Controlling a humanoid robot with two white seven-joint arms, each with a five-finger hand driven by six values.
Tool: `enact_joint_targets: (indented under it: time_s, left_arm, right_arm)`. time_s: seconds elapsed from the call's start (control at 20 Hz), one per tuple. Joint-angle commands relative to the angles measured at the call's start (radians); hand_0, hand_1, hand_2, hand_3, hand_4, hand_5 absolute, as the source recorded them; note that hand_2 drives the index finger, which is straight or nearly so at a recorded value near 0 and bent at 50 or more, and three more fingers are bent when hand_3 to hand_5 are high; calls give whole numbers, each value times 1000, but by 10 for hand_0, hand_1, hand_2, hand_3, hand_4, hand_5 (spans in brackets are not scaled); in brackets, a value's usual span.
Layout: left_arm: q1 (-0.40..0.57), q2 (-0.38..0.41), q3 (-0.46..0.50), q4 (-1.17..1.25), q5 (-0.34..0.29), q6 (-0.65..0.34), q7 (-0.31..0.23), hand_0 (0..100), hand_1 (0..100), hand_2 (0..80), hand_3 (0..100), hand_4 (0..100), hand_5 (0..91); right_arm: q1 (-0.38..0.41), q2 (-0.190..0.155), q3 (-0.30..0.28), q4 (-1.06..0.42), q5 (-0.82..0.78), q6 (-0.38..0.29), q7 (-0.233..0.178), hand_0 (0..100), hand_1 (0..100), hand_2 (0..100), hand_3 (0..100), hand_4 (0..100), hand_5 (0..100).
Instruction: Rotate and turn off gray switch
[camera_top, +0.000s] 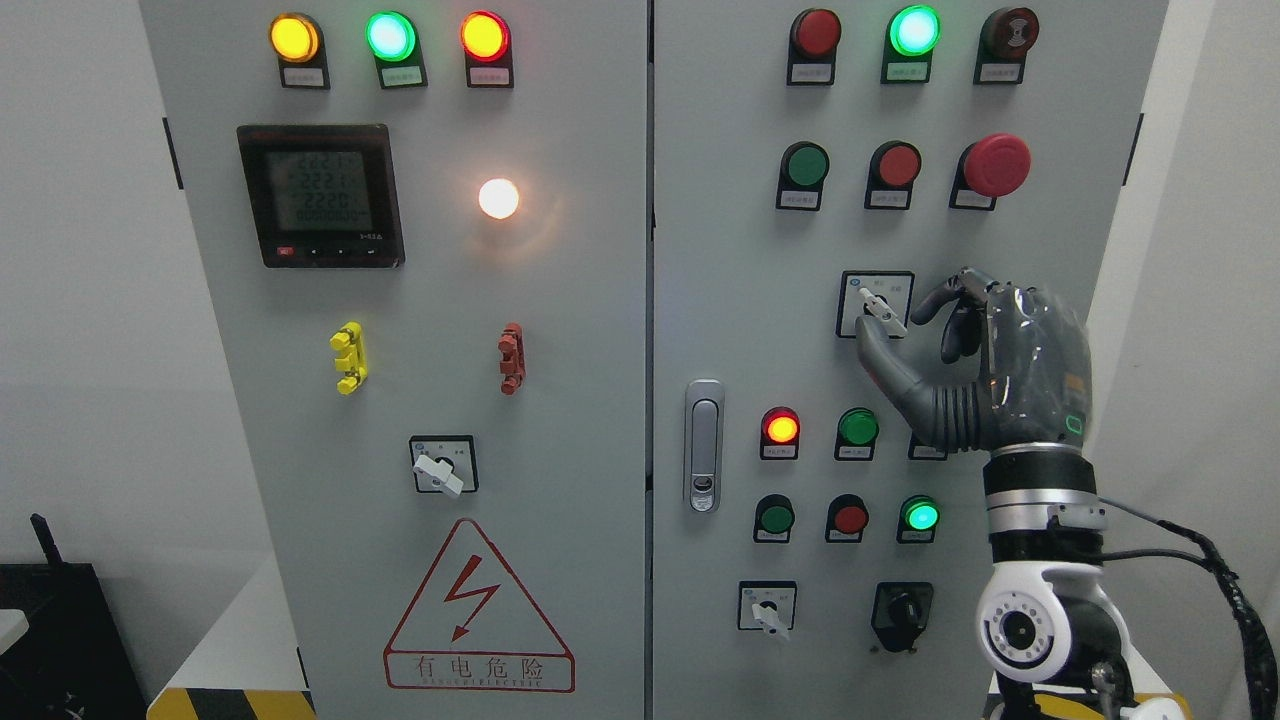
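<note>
the gray switch (882, 309) sits in its square plate on the right door of the cabinet (600, 400), above two rows of three round buttons. the right robot hand (905, 325) is at its lever with thumb and curled fingers. three similar switches sit lower on the doors.

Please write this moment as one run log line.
right hand: at gray switch, thumb under handle | grip: unclear | left hand: not visible
</note>
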Motion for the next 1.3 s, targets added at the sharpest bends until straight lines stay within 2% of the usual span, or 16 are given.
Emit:
enact_joint_targets:
  time_s: [0.0,0.95,1.25]
  left_arm:
    - [-9,-1,8,-25,20,0,0,120,389,0,0,0,0]
    - [-9,-1,8,-25,20,0,0,120,389,0,0,0,0]
    - [-9,-1,8,-25,20,0,0,120,389,0,0,0,0]
  right_arm:
    - [-4,35,24,3,2,-1,0,131,390,620,955,931,1000]
    - [-12,35,24,8,5,0,2,158,410,652,969,940,1000]
    - [-18,37,24,16,26,19,2,158,419,659,970,941,1000]
